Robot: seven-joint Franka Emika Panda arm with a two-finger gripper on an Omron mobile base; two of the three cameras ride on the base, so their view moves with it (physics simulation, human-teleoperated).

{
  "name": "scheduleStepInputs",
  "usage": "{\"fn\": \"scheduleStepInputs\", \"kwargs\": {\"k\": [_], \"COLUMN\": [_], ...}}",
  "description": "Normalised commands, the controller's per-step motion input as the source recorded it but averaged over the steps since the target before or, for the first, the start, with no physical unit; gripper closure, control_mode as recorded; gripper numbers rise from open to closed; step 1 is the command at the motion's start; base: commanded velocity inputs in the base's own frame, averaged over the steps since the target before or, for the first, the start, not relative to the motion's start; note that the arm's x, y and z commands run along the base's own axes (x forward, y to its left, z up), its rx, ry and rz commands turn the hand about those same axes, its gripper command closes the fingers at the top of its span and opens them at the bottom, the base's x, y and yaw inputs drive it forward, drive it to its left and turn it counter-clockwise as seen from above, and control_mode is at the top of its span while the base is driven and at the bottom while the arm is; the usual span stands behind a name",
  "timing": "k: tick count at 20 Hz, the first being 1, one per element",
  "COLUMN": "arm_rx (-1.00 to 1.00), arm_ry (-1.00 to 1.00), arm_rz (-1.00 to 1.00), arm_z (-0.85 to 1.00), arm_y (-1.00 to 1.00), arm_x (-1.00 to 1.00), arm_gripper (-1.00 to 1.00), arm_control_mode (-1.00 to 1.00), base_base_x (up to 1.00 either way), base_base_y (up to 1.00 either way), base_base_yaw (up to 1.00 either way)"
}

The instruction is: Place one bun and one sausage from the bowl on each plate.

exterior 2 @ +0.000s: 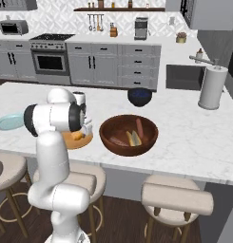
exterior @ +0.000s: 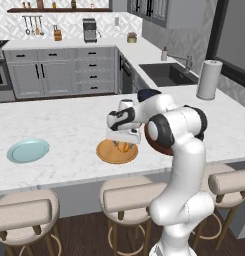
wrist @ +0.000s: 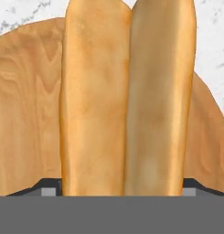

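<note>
The pale blue-green plate (exterior: 28, 150) lies flat and smooth near the left end of the marbled white surface (exterior: 69, 125). Near the front edge, the wood-grained orange plate (wrist: 26, 119) carries the golden split bun (wrist: 127, 100); the gripper (exterior: 123, 141) hangs just over it, jaws apart either side, tips mostly hidden. Rightward, the dark wooden bowl (exterior 2: 129, 135) holds a sausage (exterior 2: 140, 128)

Grey cabinets (exterior: 59, 70) (dark handles), marble counter (exterior: 69, 125), padded stools (exterior: 24, 212).
</note>
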Motion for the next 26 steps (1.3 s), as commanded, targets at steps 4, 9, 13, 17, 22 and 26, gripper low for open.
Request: {"fn": "scheduleStepInputs", "kwargs": {"k": [4, 9, 13, 17, 22, 26], "arm_rx": [-0.02, 0.00, 0.00, -0.02, -0.01, 0.01], "arm_ry": [-0.07, -0.14, -0.14, -0.08, 0.01, 0.04], "arm_rz": [0.00, 0.00, 0.02, 0.10, 0.03, 0.02], "arm_z": [0.33, 0.78, 0.77, 0.74, 0.45, 0.12], "arm_y": [0.02, -0.18, -0.49, -1.00, -1.00, -1.00], "arm_x": [-0.12, -0.26, -0.25, -0.74, -0.40, -0.41], "arm_gripper": [-1.00, -1.00, -1.00, -1.00, -1.00, -1.00], "arm_control_mode": [-1.00, -1.00, -1.00, -1.00, -1.00, -1.00], "base_base_x": [0.00, 0.00, 0.00, 0.00, 0.00, 0.00], "base_base_y": [0.00, 0.00, 0.00, 0.00, 0.00, 0.00], "base_base_yaw": [0.00, 0.00, 0.00, 0.00, 0.00, 0.00]}}
